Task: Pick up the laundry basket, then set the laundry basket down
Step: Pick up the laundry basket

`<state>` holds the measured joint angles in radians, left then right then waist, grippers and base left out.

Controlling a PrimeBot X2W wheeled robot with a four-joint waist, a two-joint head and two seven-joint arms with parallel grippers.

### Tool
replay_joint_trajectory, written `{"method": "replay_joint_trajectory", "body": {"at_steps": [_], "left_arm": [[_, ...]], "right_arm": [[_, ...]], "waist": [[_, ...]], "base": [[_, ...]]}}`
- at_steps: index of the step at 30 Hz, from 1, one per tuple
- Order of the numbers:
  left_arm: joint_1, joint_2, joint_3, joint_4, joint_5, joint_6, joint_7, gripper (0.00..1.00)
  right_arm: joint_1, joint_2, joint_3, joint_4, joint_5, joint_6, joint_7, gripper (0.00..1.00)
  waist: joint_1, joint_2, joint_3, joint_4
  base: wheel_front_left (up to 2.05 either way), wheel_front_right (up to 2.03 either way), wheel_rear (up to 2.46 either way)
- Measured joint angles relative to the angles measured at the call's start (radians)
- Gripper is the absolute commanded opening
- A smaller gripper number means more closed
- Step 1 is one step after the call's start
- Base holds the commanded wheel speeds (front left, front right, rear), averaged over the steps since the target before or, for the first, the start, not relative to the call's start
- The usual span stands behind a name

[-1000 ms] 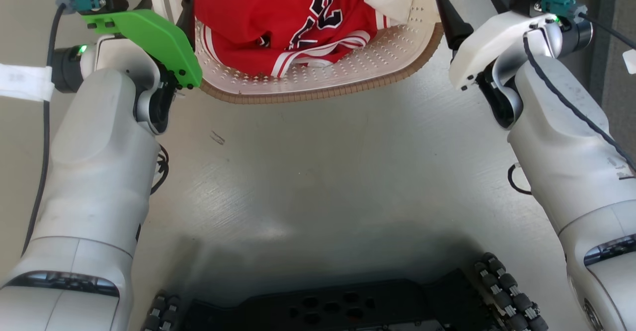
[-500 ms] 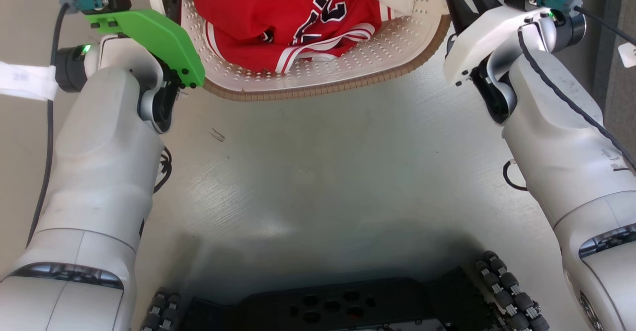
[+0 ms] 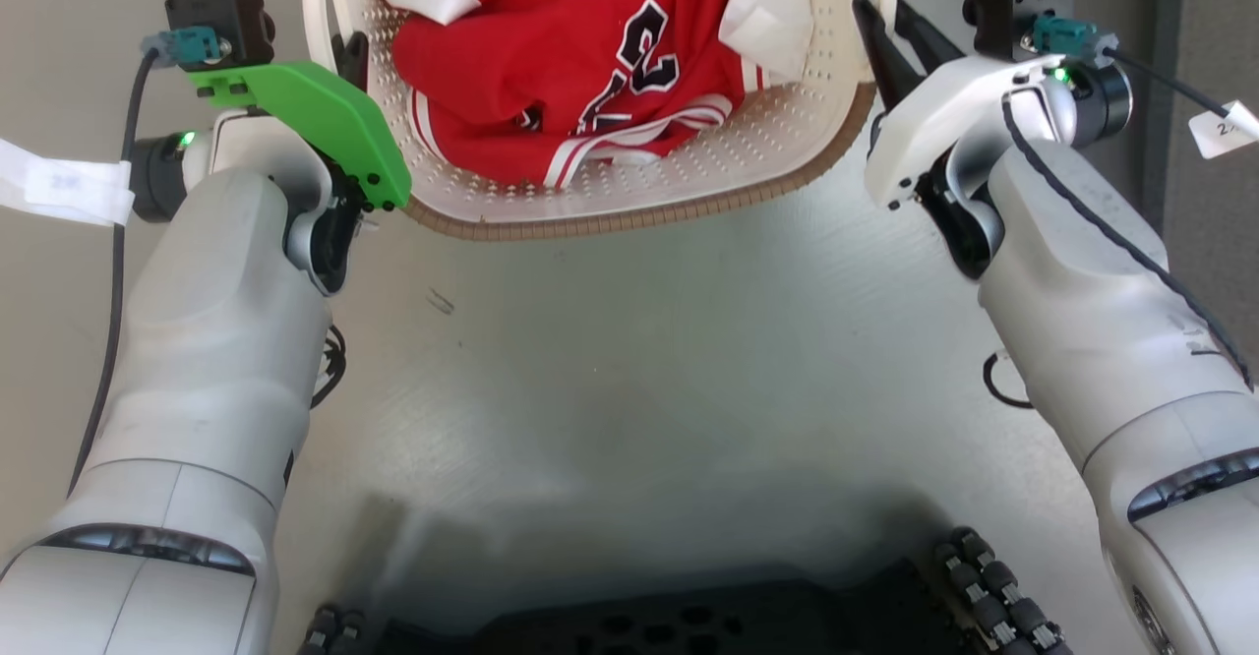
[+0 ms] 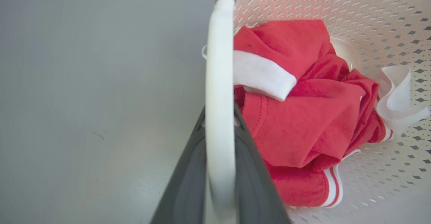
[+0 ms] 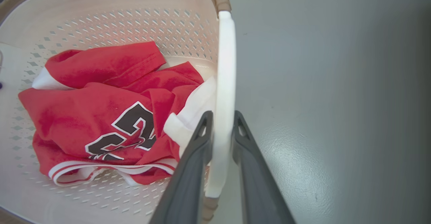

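The laundry basket [image 3: 629, 222], cream-white and perforated with a brown woven rim, sits at the top middle of the head view. A red jersey [image 3: 570, 55] and some white cloth lie inside it. My left gripper [image 3: 342, 50] is at its left side, shut on the white left handle [image 4: 219, 66], which runs between the two dark fingers [image 4: 188, 183]. On the basket's other side my right gripper [image 3: 890, 26] is shut on the white right handle [image 5: 225, 76]. Both handles stand upright from the rim. I cannot tell whether the basket touches the floor.
Pale grey floor [image 3: 629, 360] lies all around the basket, with a small dark scuff [image 3: 440, 301]. My own dark wheeled base [image 3: 689, 625] fills the bottom edge. A darker grey wall strip [image 3: 1210, 193] runs along the far right.
My right gripper's fingers, spread apart a second ago, have closed on the right handle. The whole picture has slid down slightly, so the camera has moved.
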<state>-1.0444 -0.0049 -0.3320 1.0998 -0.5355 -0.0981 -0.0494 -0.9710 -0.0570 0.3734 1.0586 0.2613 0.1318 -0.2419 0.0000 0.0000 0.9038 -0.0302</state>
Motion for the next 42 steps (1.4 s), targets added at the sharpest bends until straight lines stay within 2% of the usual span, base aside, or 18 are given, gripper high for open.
{"method": "replay_joint_trajectory", "body": {"at_steps": [9, 18, 30, 42], "left_arm": [[0.042, -0.004, -0.017, 0.061, -0.034, -0.012, 0.007, 0.00], [0.098, -0.009, -0.027, 0.110, -0.093, -0.025, 0.071, 0.00], [0.179, -0.012, -0.049, 0.138, -0.152, -0.026, 0.147, 0.00], [0.277, -0.011, -0.061, 0.159, -0.202, -0.031, 0.207, 0.00]], "right_arm": [[0.054, 0.016, 0.030, 0.048, 0.042, 0.001, -0.005, 0.00], [0.117, 0.027, 0.074, 0.093, 0.077, 0.003, -0.002, 0.00], [0.202, 0.035, 0.127, 0.121, 0.154, 0.003, 0.067, 0.00], [0.311, 0.034, 0.198, 0.098, 0.249, 0.003, 0.151, 0.00]], "waist": [[0.0000, 0.0000, -0.089, -0.005], [0.0000, 0.0000, -0.197, -0.013], [0.0000, 0.0000, -0.349, -0.021], [-0.0001, 0.0000, -0.503, -0.024]], "base": [[0.00, 0.00, 0.00], [0.00, 0.00, 0.00], [0.00, 0.00, 0.00], [0.00, 0.00, 0.00]]}}
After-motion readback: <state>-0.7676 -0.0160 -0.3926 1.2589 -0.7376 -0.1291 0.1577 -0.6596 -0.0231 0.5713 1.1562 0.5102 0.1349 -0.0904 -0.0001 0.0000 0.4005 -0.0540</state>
